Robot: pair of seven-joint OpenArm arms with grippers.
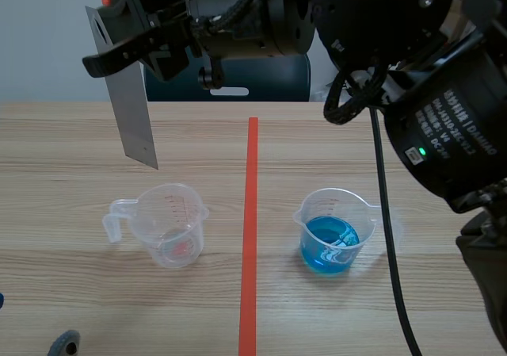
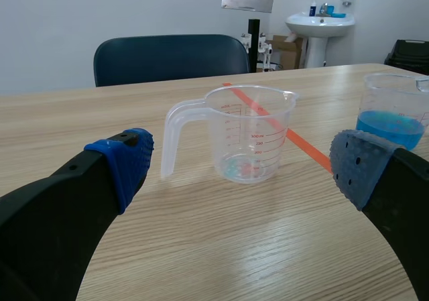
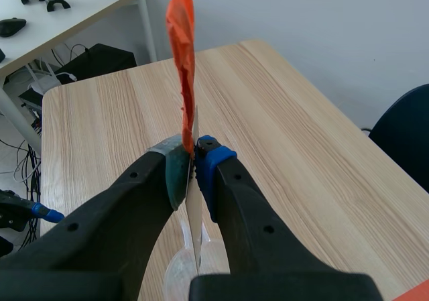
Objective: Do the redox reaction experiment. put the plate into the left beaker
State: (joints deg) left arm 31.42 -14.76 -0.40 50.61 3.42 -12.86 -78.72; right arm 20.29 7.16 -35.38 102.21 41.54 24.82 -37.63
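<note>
high over wooden table (image 1: 79,213), right hand (image 3: 194,155) holds plate (image 1: 135,110) — chair (image 2: 167,56), sink (image 2: 320,23) behind.

Wooden table (image 1: 158,316) with light grain. Beyond its far edge, a dark blue chair (image 2: 171,56). Farther back, near the wall, a white washbasin (image 2: 320,23).

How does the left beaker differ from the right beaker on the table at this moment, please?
The left beaker is nearly empty, with only a reddish trace at its bottom; the right beaker holds blue liquid. The metal plate hangs close above the left beaker, well away from the right beaker. Both are clear plastic beakers standing upright.
</note>
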